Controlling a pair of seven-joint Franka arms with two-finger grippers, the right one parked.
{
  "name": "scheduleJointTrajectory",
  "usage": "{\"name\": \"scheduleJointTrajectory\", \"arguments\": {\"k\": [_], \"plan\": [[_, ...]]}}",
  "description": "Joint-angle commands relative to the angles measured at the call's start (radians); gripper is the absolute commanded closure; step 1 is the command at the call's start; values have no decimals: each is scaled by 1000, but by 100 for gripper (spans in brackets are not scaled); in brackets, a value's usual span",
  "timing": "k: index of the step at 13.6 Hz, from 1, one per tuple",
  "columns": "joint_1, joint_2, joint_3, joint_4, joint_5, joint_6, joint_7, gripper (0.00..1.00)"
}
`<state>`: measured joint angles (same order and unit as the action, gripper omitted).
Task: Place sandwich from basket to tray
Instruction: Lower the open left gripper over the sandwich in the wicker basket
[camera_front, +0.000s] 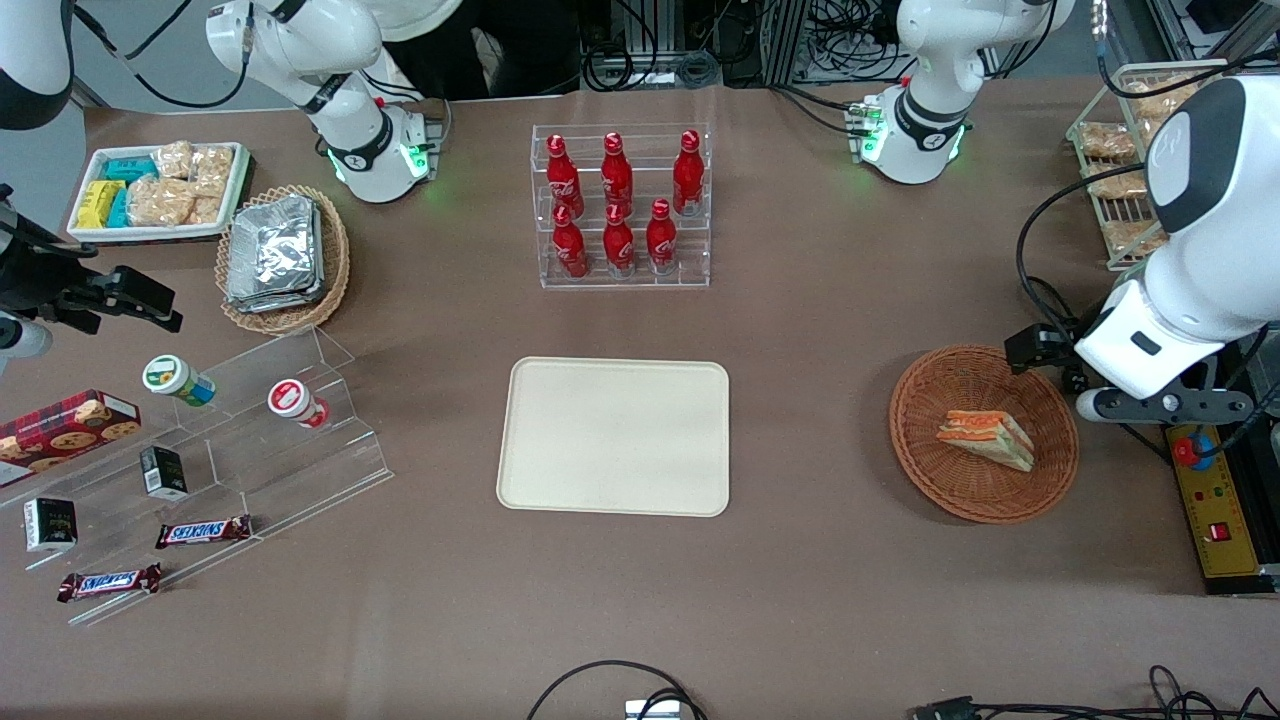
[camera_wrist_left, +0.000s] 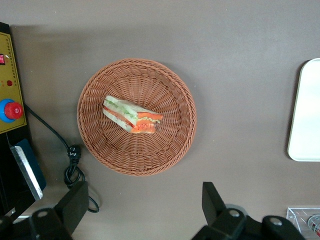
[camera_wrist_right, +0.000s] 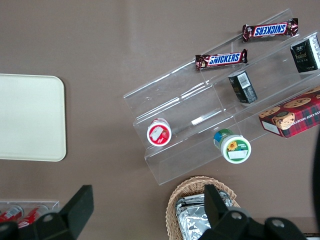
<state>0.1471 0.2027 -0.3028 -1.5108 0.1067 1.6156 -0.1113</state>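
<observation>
Hovering above the basket (camera_wrist_left: 137, 117), my fingers (camera_wrist_left: 75, 202) are spread, empty; sandwich (camera_wrist_left: 132, 115) lies inside, tray (camera_front: 615, 436) bare.

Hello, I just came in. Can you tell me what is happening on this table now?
The left arm's gripper hangs open above the table beside the round wicker basket, holding nothing. The wedge sandwich lies in that basket, untouched. The cream tray at the table's middle has nothing on it, so the move has not begun.

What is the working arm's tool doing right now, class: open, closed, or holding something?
Tool: open, holding nothing, above the table beside the basket; sandwich untouched.
</observation>
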Motion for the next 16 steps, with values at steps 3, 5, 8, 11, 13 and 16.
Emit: {"name": "scheduleJointTrajectory", "arguments": {"k": [3, 5, 8, 11, 13, 16], "plan": [[2, 14, 1, 29, 11, -19, 5, 0], [2, 30, 2, 30, 14, -11, 4, 0], [28, 38, 8, 11, -1, -8, -63, 0], [35, 23, 10, -101, -7, 90, -256, 0], [74, 1, 10, -208, -10, 226, -397, 0], [83, 17, 10, -287, -2, 369, -710, 7]]}}
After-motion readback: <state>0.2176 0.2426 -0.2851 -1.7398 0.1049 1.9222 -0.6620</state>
